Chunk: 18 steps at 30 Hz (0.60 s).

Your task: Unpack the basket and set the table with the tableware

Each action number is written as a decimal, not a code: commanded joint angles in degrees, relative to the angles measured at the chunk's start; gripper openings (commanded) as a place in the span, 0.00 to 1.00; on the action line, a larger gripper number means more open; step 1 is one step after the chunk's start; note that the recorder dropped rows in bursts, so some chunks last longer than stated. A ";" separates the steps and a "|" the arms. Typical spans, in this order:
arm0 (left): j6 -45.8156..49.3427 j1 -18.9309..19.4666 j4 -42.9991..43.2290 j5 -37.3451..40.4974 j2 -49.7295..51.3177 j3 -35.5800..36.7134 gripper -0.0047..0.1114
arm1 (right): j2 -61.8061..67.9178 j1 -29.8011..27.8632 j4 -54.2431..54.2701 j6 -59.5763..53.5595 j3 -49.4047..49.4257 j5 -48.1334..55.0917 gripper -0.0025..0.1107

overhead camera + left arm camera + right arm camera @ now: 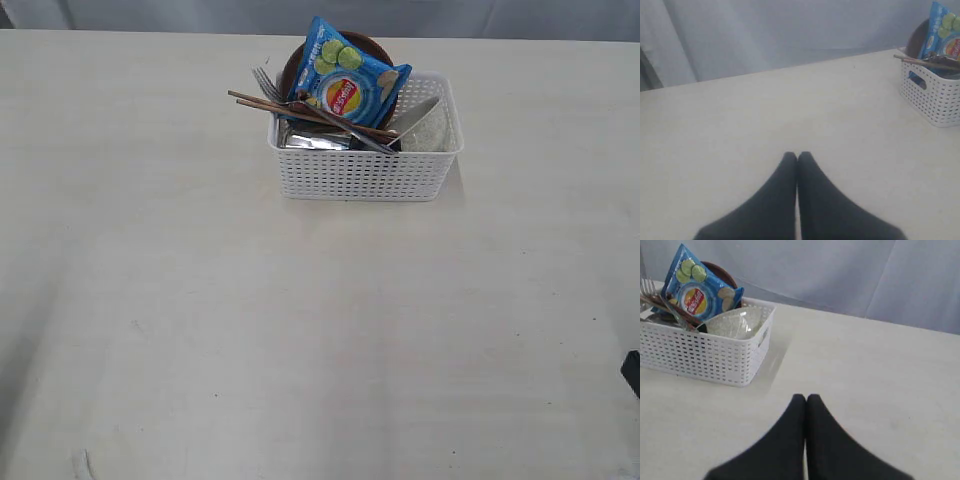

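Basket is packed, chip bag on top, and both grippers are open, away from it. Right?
One error: both are shut. The wrist views show the left gripper and right gripper with fingertips pressed together. The rest holds: the basket is packed, chip bag on top, grippers away from it.

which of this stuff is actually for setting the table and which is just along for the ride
For the job:
- basket, to be unpacked
- table
- brown plate
- fork
- chopsticks
- bowl
- steel cup, mostly hidden

Just along:
- blue chip bag, lying on top of the tableware in the basket
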 commanded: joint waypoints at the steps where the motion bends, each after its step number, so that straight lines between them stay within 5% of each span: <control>1: -0.02 0.14 -0.49 -0.03 -0.19 0.13 0.04 | -0.32 -0.39 -3.48 -5.07 0.22 -11.26 0.02; 9: -0.02 0.14 -0.49 -0.03 -0.19 0.13 0.04 | -0.32 -0.39 -1.23 -0.68 0.22 -68.45 0.02; 14: -0.02 0.14 -0.49 -0.03 -0.19 0.13 0.04 | 1.96 -0.39 5.91 8.58 -15.69 -32.47 0.02; 18: -0.02 0.14 -0.49 -0.03 -0.19 0.13 0.04 | 12.46 -0.39 6.16 10.03 -25.54 -24.76 0.02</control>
